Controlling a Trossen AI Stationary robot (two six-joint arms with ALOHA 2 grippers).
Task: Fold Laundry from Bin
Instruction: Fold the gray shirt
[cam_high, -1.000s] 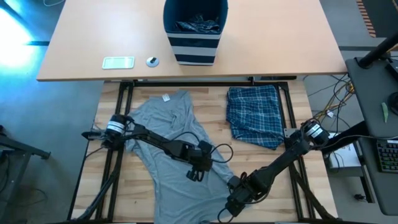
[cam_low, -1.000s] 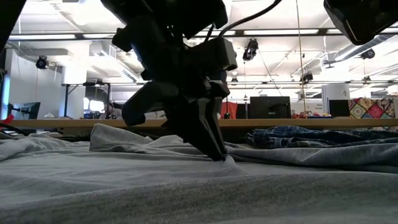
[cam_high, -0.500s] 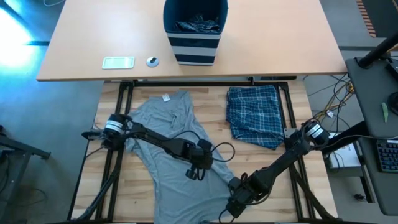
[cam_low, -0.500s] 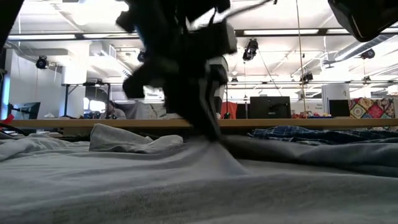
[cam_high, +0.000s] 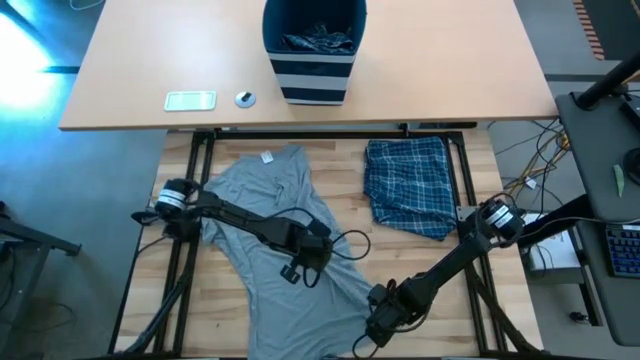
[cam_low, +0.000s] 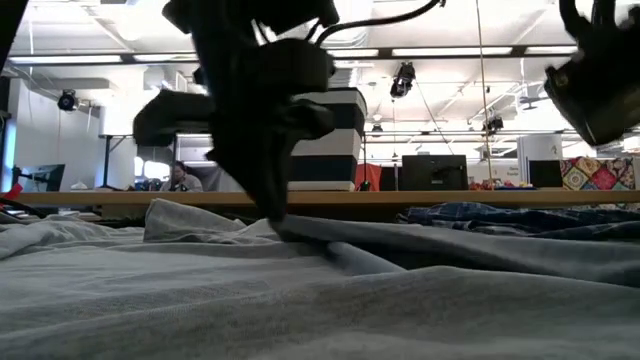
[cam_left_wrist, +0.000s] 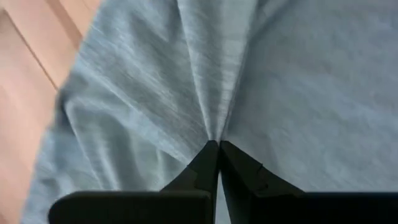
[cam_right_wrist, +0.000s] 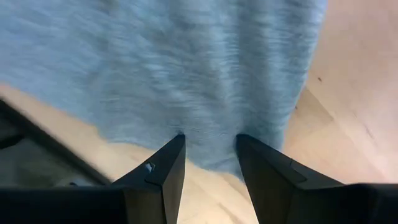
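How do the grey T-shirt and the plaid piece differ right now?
The grey T-shirt lies spread and creased; the plaid piece lies as a compact folded block. The left tool is shut on a pinch of the T-shirt; nothing touches the plaid piece. Both rest on the wooden table.

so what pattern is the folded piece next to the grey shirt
Blue-and-white plaid, clearest in the high view.

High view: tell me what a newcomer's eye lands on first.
The grey T-shirt sprawls across the wooden table, with the left gripper shut on a pinched fold near its middle. The right gripper stands open at the shirt's near edge. Beyond lie the folded plaid garment to the right and the striped navy bin on the far desk.
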